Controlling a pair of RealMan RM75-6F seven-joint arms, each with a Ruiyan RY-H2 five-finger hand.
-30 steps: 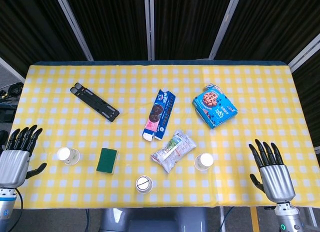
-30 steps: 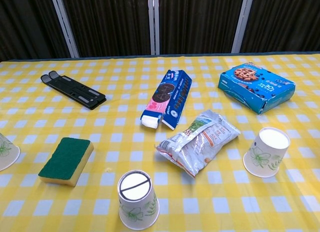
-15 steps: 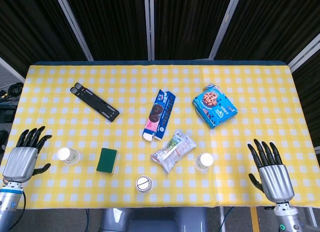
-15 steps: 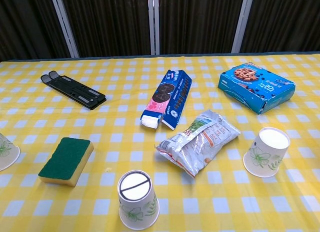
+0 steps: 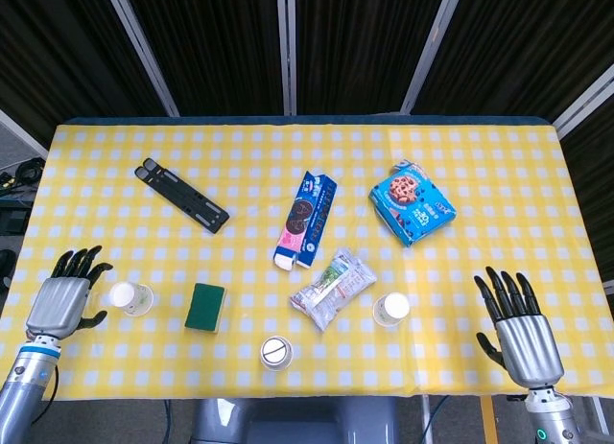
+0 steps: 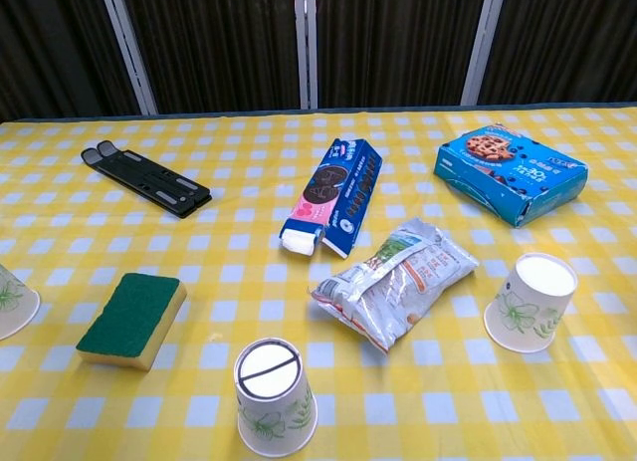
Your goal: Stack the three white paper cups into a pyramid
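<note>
Three white paper cups stand upside down along the near side of the yellow checked table (image 5: 499, 175): the left cup (image 5: 129, 296), the middle cup (image 5: 275, 352) by the near edge, and the right cup (image 5: 390, 309), all well apart from one another. Against the earlier frames we see our left hand (image 5: 65, 303) has come in over the table edge and now sits just beside the left cup, its fingers (image 5: 88, 262) spread and its thumb reaching toward the cup wall; we cannot tell whether it touches, and it holds nothing. Our right hand (image 5: 519, 331) has barely shifted, resting palm down near the table's right corner with fingers apart and empty, well away from the right cup. The cups and everything else lie where they lay. We count one green sponge (image 5: 204, 306) between the left and middle cups, one silver snack bag (image 5: 333, 289) just left of the right cup, one long blue cookie box (image 5: 307, 220), one blue chip-cookie box (image 5: 412, 201), and one black folding stand (image 5: 182, 195). The chest view shows neither hand
</note>
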